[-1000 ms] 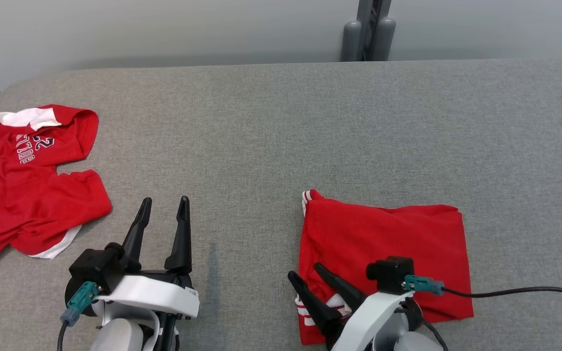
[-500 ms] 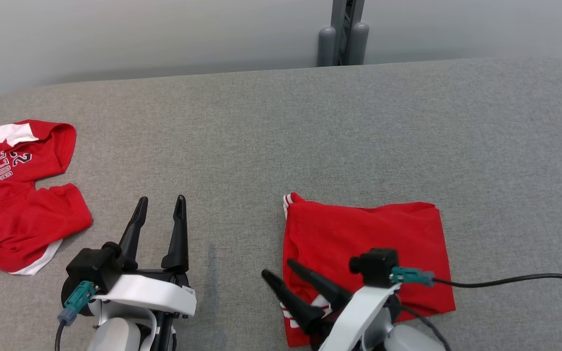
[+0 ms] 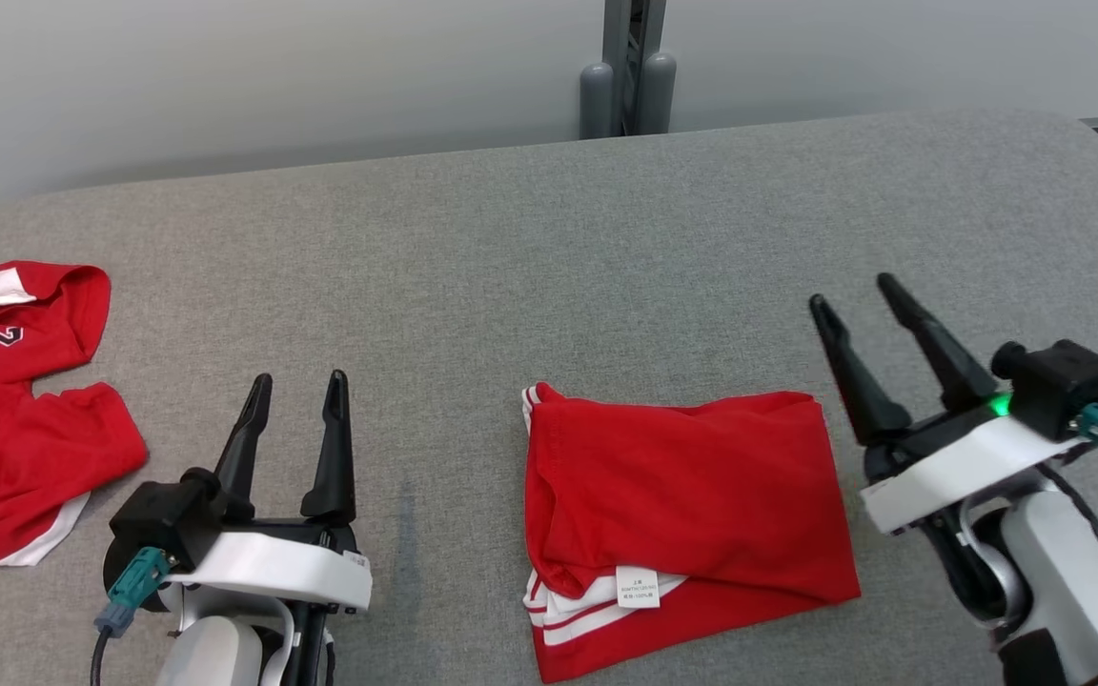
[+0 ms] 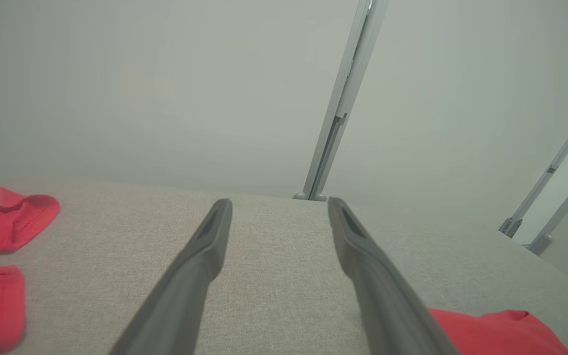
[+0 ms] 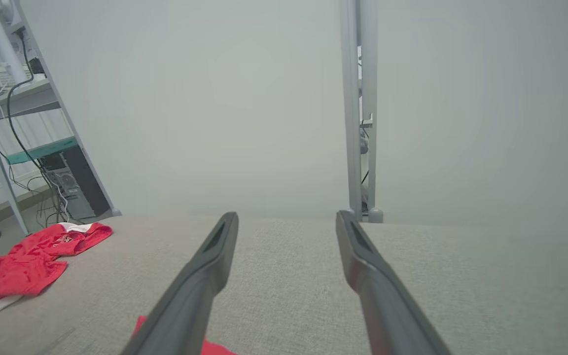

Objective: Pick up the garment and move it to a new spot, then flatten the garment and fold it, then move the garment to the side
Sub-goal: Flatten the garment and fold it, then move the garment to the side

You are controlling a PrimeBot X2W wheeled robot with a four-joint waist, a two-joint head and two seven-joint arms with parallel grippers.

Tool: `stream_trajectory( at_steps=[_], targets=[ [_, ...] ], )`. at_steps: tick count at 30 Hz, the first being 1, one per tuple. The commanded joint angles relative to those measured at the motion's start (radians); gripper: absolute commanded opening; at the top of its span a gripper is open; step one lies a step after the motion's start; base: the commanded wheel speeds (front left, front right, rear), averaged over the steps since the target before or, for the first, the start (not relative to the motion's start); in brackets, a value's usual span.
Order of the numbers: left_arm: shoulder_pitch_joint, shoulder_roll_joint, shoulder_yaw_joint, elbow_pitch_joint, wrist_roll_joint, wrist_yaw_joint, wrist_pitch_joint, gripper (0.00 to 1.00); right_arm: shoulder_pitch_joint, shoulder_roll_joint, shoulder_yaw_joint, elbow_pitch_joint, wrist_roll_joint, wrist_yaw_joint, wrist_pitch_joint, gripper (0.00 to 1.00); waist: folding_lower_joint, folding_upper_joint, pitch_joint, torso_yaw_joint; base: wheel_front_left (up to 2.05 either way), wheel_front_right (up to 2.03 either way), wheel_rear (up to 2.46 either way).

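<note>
A folded red garment [image 3: 682, 495] with white stripes and a small white label lies flat on the grey table [image 3: 549, 257], near the front and middle. Its corner shows in the left wrist view as the folded garment [image 4: 501, 330]. My right gripper [image 3: 848, 290] hovers just right of it, open, with nothing between its fingers; the right wrist view shows the right gripper [image 5: 288, 214] spread over bare cloth. My left gripper [image 3: 300, 377] stands open and empty left of the garment, also seen as the left gripper [image 4: 280, 201].
A second, crumpled red shirt [image 3: 6, 429] with white trim and lettering lies at the table's left edge, seen too as the crumpled shirt [image 5: 22, 266]. A grey metal post [image 3: 627, 67] rises behind the table. A shelf with cables and a computer [image 5: 62, 187] stands beyond the left end.
My right gripper has lifted off the folded garment's front left corner and swung to its right side. The head camera has turned right, shifting the picture. The left arm has held still.
</note>
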Motion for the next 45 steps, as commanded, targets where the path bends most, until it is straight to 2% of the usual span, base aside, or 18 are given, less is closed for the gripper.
stream_trajectory(
  at_steps=[1,5,9,10,14,22,45],
  targets=[
    [0.000,0.004,0.006,-0.008,0.007,-0.001,-0.005,1.00,0.026,-0.002,-0.067,-0.007,-0.051,0.000,-0.013,1.00,0.0000,-0.0001,-0.001,-0.003,0.00,0.00,0.00],
    [0.005,0.004,0.013,-0.019,0.006,0.002,-0.005,1.00,0.069,-0.005,-0.204,-0.036,-0.203,0.000,-0.024,1.00,0.0000,-0.0001,-0.005,-0.007,0.00,0.00,0.00],
    [0.010,0.004,0.019,-0.025,0.005,0.006,-0.005,1.00,0.112,0.014,-0.294,-0.068,-0.288,0.000,-0.029,1.00,0.0000,-0.0001,-0.009,-0.010,0.00,0.00,0.00],
    [0.014,0.004,0.021,-0.030,0.010,0.009,-0.005,1.00,0.140,0.032,-0.338,-0.098,-0.340,0.000,-0.029,1.00,0.0000,-0.0001,-0.012,-0.011,0.00,0.00,0.00],
    [0.030,0.004,0.024,-0.041,0.032,0.015,-0.005,1.00,0.219,0.090,-0.423,-0.163,-0.403,-0.001,-0.028,1.00,0.0000,-0.0001,-0.022,-0.011,0.00,0.00,0.00],
    [0.084,0.004,0.024,-0.065,0.036,0.030,-0.005,1.00,0.283,0.139,-0.459,-0.185,-0.429,0.000,-0.028,1.00,0.0000,-0.0001,-0.046,-0.015,0.00,0.00,0.00],
    [0.117,0.004,0.005,-0.098,0.048,0.059,-0.005,1.00,0.291,0.133,-0.449,-0.159,-0.427,0.000,-0.028,1.00,0.0000,-0.0001,-0.074,-0.004,0.00,0.00,0.00]
  ],
)
